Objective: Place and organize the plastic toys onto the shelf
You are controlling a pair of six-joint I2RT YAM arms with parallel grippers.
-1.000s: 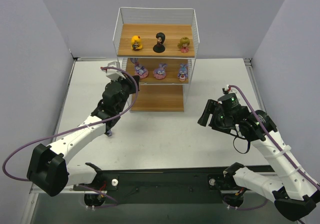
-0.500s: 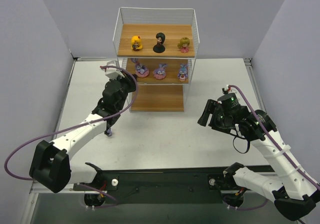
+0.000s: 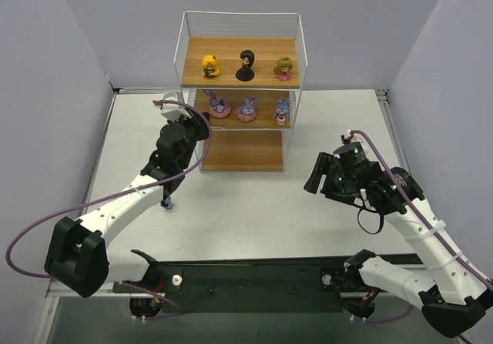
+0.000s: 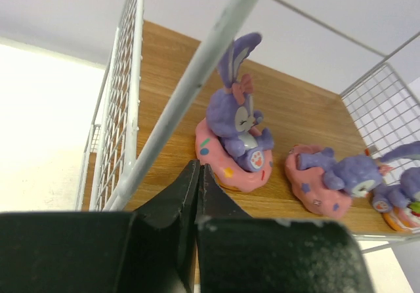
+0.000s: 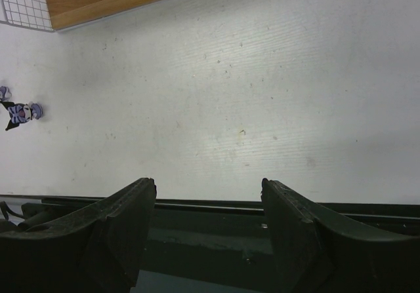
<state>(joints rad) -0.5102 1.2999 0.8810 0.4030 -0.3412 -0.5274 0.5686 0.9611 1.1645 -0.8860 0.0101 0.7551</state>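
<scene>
Though both empty, left jaws together, right jaws wide apart.

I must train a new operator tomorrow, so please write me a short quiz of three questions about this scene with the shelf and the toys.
1. True or false: the left gripper is shut and holds nothing.
2. How many bunny figures are on the middle board of the shelf? A) two B) three C) five
3. Fill the gap: the small blue-purple toy is not on the shelf; it is on the ____.

Key: 1. True. 2. B. 3. table.
</scene>
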